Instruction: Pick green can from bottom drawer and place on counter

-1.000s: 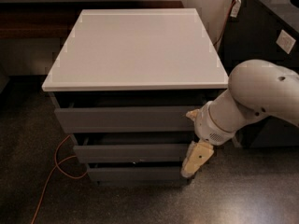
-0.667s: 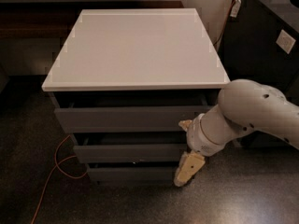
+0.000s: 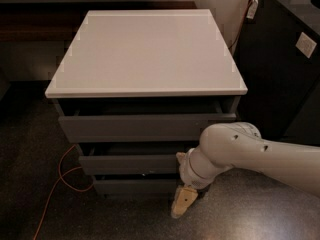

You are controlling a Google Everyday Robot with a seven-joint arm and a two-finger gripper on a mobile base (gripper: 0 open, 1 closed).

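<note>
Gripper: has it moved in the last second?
Yes. The gripper shifted down and left, from beside the middle drawer to the bottom drawer.

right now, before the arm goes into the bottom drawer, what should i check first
1. Hand at the bottom drawer: ok, it is low by the right end of the drawer front.
2. Bottom drawer pulled out far enough to reach in: not ok, only a narrow dark gap shows above its front.
3. Green can located: cannot tell, it is not visible anywhere.
4. Counter has room for the can: ok, nothing shows on its top.
5. Orange cable away from the arm: ok, it lies on the floor left of the cabinet, while the hand is on the right.
</note>
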